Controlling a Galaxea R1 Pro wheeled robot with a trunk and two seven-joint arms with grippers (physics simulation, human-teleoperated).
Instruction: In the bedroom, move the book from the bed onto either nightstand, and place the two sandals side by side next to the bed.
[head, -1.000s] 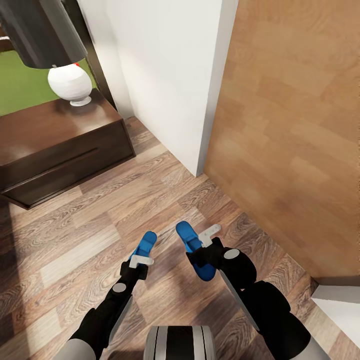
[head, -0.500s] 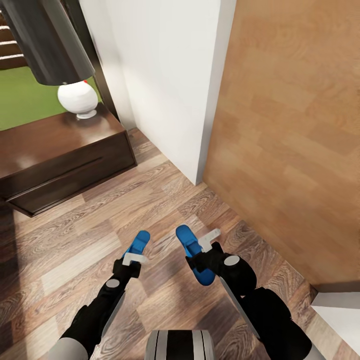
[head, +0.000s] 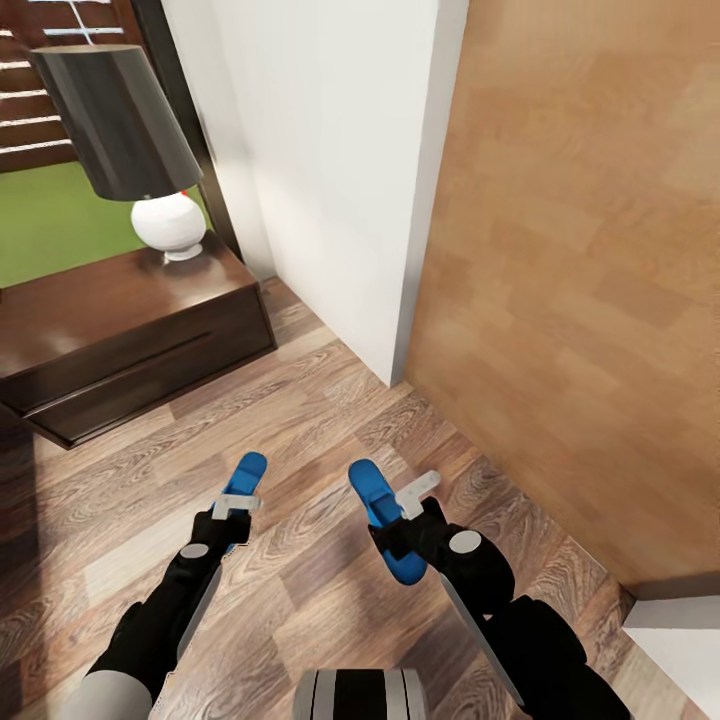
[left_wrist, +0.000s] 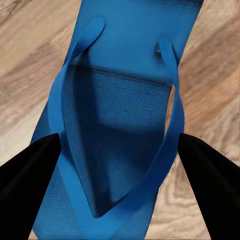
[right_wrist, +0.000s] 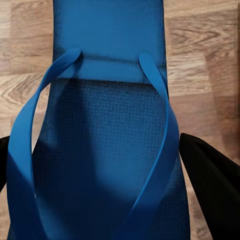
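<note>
The left claw (head: 232, 505) holds one bright blue sandal (head: 243, 480), whose front end sticks out past the claw's dark fingers toward the nightstand (head: 120, 335); in the left wrist view that sandal (left_wrist: 117, 125) lies between the two dark fingers (left_wrist: 30, 170), its straps running close along their inner edges, so the claw is closed about as far as the sandal's width allows. The right claw (head: 405, 510) grips the other sandal (head: 378, 515), which reaches ahead of the claw and also back beneath it; in the right wrist view this sandal (right_wrist: 107, 145) spans the gap between the fingers (right_wrist: 212, 185), strap side up, and the claw is likewise closed onto its edges. Whether either sandal touches the wood-plank floor (head: 300, 420) or hangs just above it I cannot tell. The two sandals are apart from each other, angled toward each other at their far ends, the left one slightly farther forward than the right. Ahead of the left claw and off to its outer side stands the dark brown nightstand, well apart from it, bearing a lamp (head: 135, 140) with a round white base and a dark shade. Ahead of the right claw is a white wall corner (head: 340, 180), and to that claw's outer side a brown wooden door (head: 580, 280) stands near.
</note>
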